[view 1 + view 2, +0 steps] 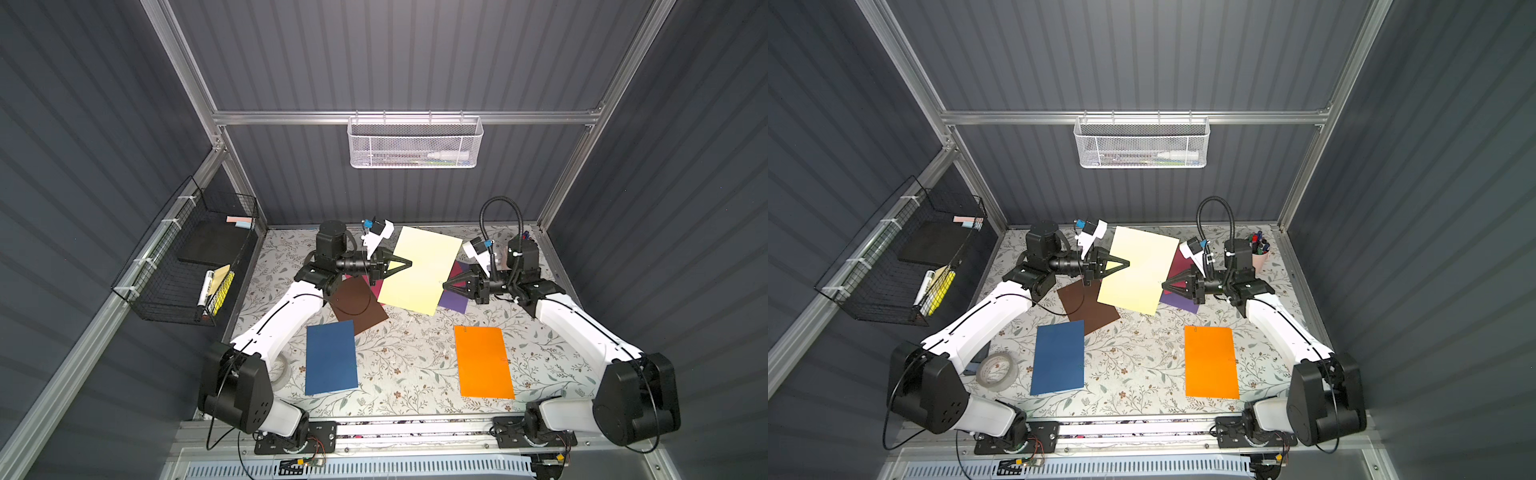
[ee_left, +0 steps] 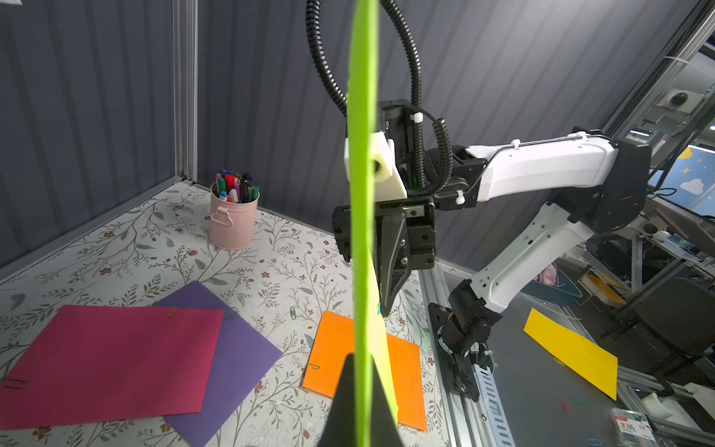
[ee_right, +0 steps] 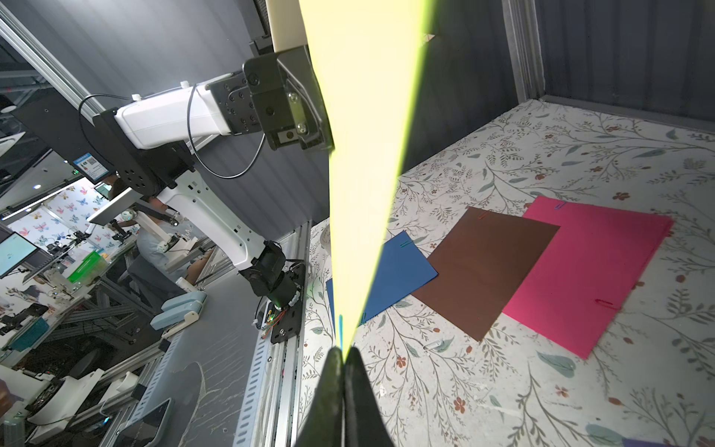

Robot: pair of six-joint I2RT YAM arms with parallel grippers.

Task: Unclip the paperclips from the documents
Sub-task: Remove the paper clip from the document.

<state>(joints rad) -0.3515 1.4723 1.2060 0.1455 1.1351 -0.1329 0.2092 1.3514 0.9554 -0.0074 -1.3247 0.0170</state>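
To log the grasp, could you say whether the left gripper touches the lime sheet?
Touching: left wrist view shows the left gripper shut, pinching the lime sheet.

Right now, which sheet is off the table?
The lime yellow-green sheet: held up between the left gripper and right gripper, both shut on its edges. The others lie flat on the table.

A robotics lab test booth. A silver aluminium frame holds dark grey ribbed wall panels around a floral-patterned tabletop, with two white and black robot arms mounted on a metal rail at its front edge. Past the open side, the right wrist view shows cluttered workbenches, a lit computer monitor and a seated person.
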